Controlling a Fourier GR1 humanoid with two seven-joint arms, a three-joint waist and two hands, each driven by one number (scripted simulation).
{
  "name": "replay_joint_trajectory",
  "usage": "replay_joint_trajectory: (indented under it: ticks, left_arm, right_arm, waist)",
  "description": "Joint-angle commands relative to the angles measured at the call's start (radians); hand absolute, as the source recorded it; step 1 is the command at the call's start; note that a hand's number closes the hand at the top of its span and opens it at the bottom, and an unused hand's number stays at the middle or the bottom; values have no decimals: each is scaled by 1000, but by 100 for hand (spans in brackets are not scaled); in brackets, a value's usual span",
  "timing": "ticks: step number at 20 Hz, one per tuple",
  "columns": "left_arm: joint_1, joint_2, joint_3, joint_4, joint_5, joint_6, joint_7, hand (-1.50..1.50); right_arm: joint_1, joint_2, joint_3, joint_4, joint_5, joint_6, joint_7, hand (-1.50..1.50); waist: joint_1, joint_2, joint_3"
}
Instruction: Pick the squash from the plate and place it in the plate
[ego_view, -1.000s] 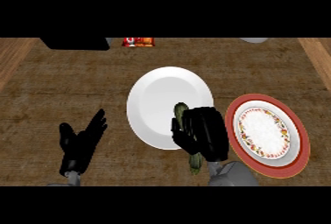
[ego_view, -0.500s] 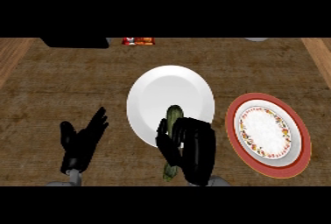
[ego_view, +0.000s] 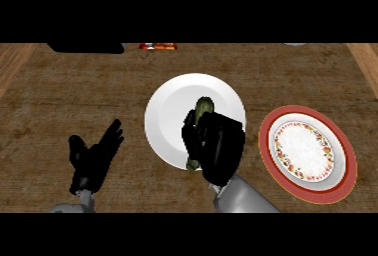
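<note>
In the head view my right hand (ego_view: 215, 144) is curled round a long green squash (ego_view: 203, 106). Its top end sticks out above the fingers and its lower end shows near the hand's bottom left. The hand and squash hang over the lower right part of the plain white plate (ego_view: 171, 109). To the right lies a red-rimmed plate (ego_view: 303, 187) with a flowered white centre, nothing on it. My left hand (ego_view: 92, 159) rests open at the lower left, fingers up, apart from both plates.
A dark object (ego_view: 87, 47) and a small red packet (ego_view: 158, 46) sit at the counter's far edge. Wooden borders run along the counter's left and right sides.
My right hand has carried the squash leftward and farther up, from beside the red-rimmed plate to over the white plate. The left hand has stayed still.
</note>
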Motion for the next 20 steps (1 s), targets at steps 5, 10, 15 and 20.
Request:
replay_joint_trajectory:
  ticks: [5, 10, 15, 20]
  left_arm:
    - [26, -22, -16, 11, -17, 3, -33, 0]
    - [10, 3, 9, 6, 3, -24, -9, 0]
    - [25, -19, -13, -5, -15, -7, -29, 0]
    - [-22, -30, -15, 28, -21, -7, -19, 0]
  right_arm:
    - [-180, 7, -94, 293, -11, -195, 153, 150]
    - [-214, 7, -158, 385, -84, -272, 69, 150]
    - [-235, 7, -201, 547, -366, -41, -19, -150]
    - [-265, 7, -189, 620, -669, -107, -304, -150]
  waist:
    - [14, 12, 0]
    - [-2, 8, 0]
    - [25, 21, 1]
    - [22, 25, 2]
